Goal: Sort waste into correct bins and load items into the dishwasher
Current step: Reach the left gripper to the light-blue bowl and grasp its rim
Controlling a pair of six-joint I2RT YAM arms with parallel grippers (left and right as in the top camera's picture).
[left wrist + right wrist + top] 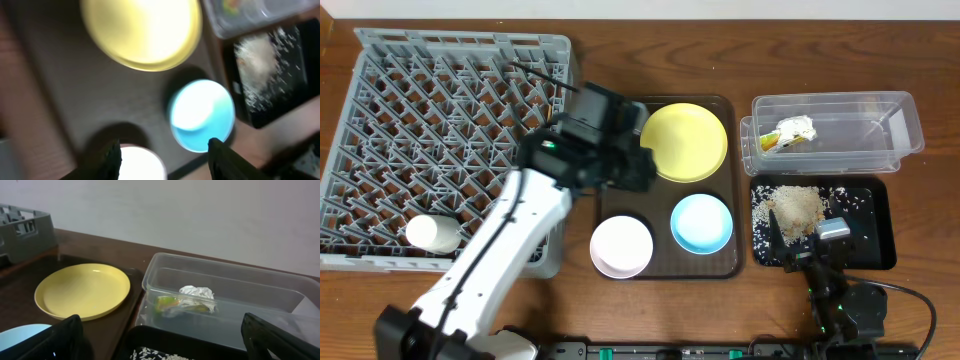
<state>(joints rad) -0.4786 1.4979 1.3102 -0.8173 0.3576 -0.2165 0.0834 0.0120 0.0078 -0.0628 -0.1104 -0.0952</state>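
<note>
- Over the left edge of the brown tray (620,205): left jaws apart, nothing between them. Moving near the seam between dish rack (440,130) and tray, likely so as to reach the dishes.
- Below that wrist camera, view blurred: yellow plate (142,30), light blue bowl (202,114), cream-white bowl (137,167). All on the tray, none loaded.
- Down in the rack's near-left corner: white cup (432,234), on its side among the pegs.
- At the rack's far-right corner: a thin dark line, part of the left gripper.
- Right side, waste sorted: snack wrapper with napkin (790,133) inside the clear tub (880,120), rice grains (798,207) heaped in the black tray (875,240). Dry rubbish and food kept apart, hence two bins.
- Raised over the middle of the black tray: right jaws spread wide, empty. Clear of the left arm (510,235), facing tub and plate.
- Judged stage: waste done, loading partway, plate and two bowls left.
- Next pick probably the light blue bowl. Needs a rim grip; smooth curved wall, so slip risk.
- Mind the rack wall when carrying across: clip hazard.
</note>
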